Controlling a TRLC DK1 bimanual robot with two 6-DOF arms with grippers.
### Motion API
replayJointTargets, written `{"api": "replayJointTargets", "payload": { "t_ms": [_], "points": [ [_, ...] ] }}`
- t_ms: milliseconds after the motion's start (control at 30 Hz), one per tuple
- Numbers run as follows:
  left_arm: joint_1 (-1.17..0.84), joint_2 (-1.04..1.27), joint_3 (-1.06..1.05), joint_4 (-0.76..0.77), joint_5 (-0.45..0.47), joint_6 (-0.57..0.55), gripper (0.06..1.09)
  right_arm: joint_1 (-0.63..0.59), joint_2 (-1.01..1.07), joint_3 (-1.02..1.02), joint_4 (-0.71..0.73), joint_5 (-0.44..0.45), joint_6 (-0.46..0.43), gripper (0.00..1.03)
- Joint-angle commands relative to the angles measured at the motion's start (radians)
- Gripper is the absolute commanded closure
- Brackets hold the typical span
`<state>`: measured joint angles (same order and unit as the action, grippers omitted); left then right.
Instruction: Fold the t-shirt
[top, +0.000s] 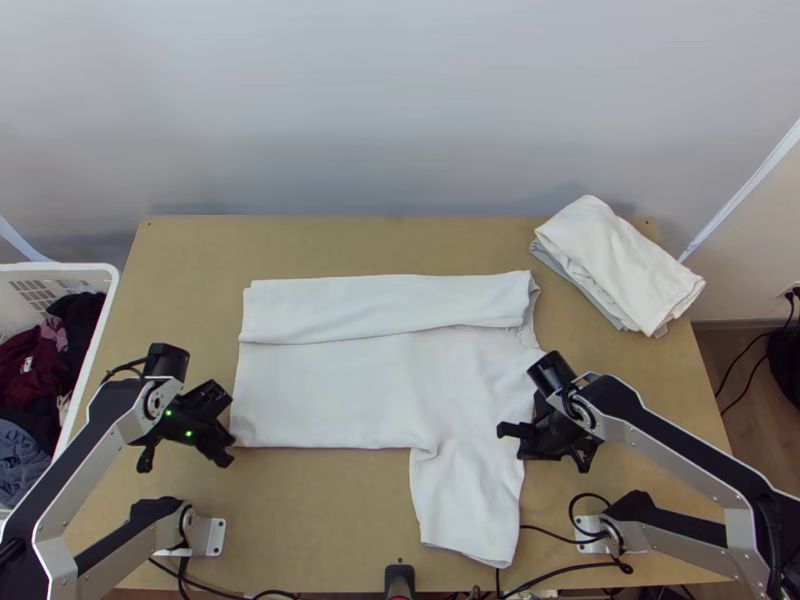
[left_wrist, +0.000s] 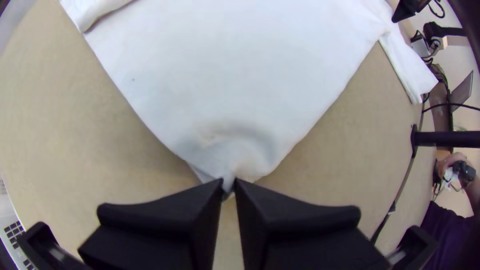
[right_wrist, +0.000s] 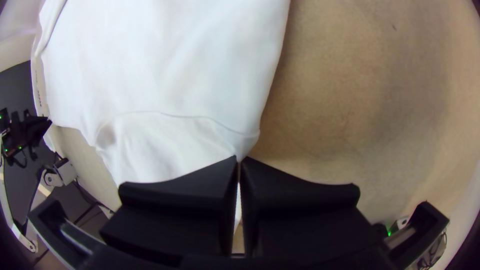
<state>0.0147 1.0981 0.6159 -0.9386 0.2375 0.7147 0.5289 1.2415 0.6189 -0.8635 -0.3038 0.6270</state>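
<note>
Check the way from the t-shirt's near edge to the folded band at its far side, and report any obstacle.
Nothing visible is in the way. The left gripper and right gripper both pinch the t-shirt, and only its own spread cloth lies before the band. The folded pile lies aside.

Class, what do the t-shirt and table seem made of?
The t-shirt looks like matt white fabric, probably cotton or a blend, from its soft creases. The table looks like smooth, dull wood or fibreboard, from its flat, even, light-brown surface.
</note>
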Motion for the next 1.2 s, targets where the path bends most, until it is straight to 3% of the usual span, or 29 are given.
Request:
{"api": "replayJointTargets", "payload": {
  "t_ms": [0,467,567,900,1167],
  "points": [
    [-0.001,-0.02,-0.025,0.006,0.033,0.0,1.04,-0.007,-0.03,-0.039,0.003,0.006,-0.024,1.0],
    [0.226,0.017,-0.03,0.014,0.031,0.196,1.04,-0.141,-0.065,-0.05,-0.042,0.06,-0.147,1.0],
    [0.209,-0.017,-0.015,-0.008,0.034,0.173,1.04,-0.132,-0.099,-0.028,-0.046,0.058,-0.144,1.0],
    [0.059,-0.092,0.094,0.029,0.085,-0.054,1.04,-0.023,-0.267,0.136,-0.051,0.058,-0.135,1.0],
    [0.048,-0.057,0.142,0.155,0.094,-0.135,1.04,-0.055,-0.295,0.186,-0.016,0.06,-0.228,1.0]
  ]
}}
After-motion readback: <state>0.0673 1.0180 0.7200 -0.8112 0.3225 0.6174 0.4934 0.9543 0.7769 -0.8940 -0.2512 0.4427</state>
